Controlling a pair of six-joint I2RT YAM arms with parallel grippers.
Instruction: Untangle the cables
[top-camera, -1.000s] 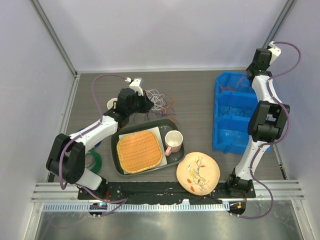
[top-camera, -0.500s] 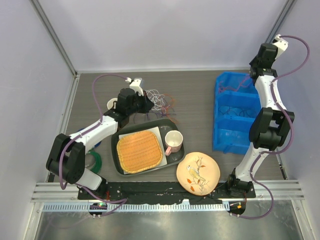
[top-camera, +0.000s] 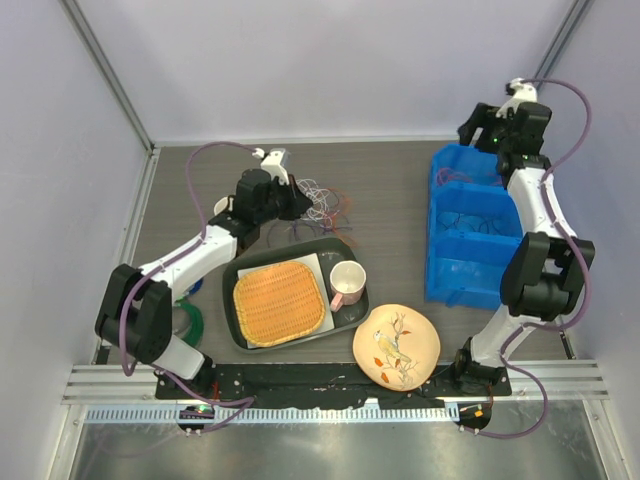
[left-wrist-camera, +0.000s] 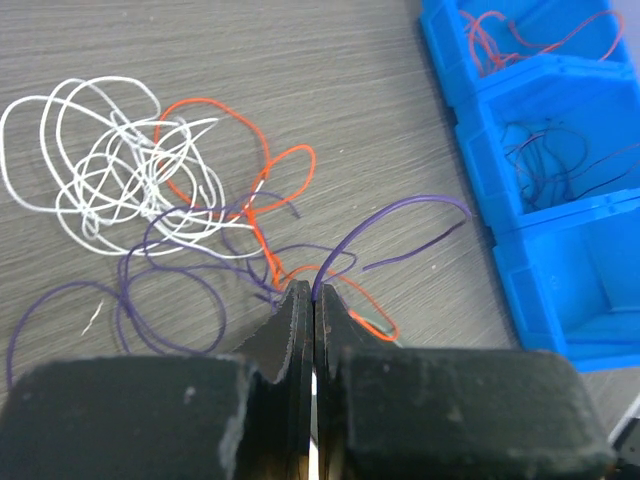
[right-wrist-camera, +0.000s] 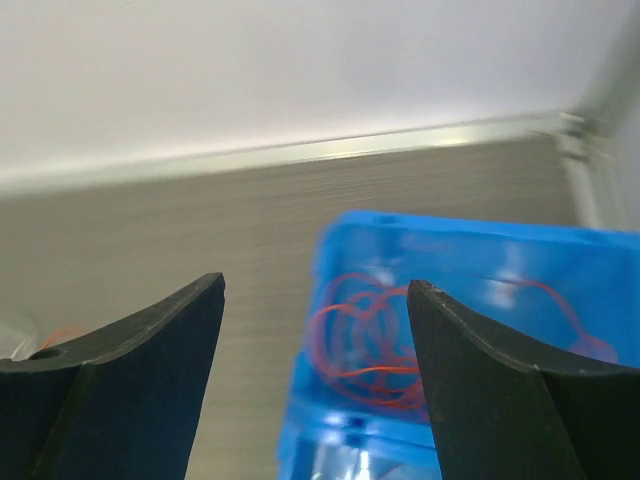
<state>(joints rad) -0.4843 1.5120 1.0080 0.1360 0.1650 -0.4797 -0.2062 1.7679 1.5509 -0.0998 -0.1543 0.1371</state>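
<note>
The cables (top-camera: 322, 200) lie in a loose bunch on the table beyond the tray. In the left wrist view white loops (left-wrist-camera: 100, 170), an orange wire (left-wrist-camera: 265, 190) and purple wires (left-wrist-camera: 170, 300) overlap. My left gripper (left-wrist-camera: 313, 290) (top-camera: 296, 203) is shut on a purple cable (left-wrist-camera: 400, 212) that arcs up and right from its tips. My right gripper (right-wrist-camera: 315, 285) (top-camera: 476, 124) hangs open, with nothing in it, over the far compartment of the blue bin (right-wrist-camera: 300, 420), where red cables (right-wrist-camera: 365, 340) lie coiled.
The blue bin (top-camera: 432, 230) stands at the right; its far compartment holds red wires (left-wrist-camera: 500, 40) and the middle one dark wires (left-wrist-camera: 545, 160). A dark tray (top-camera: 240, 275) carries a woven mat (top-camera: 280, 300) and a pink mug (top-camera: 345, 283). A painted plate (top-camera: 396, 346) and a green tape ring (top-camera: 190, 322) lie near the front.
My right gripper has opened and its wrist has swung left, over the bin's far compartment. My left gripper stays shut by the bunch, shifted slightly.
</note>
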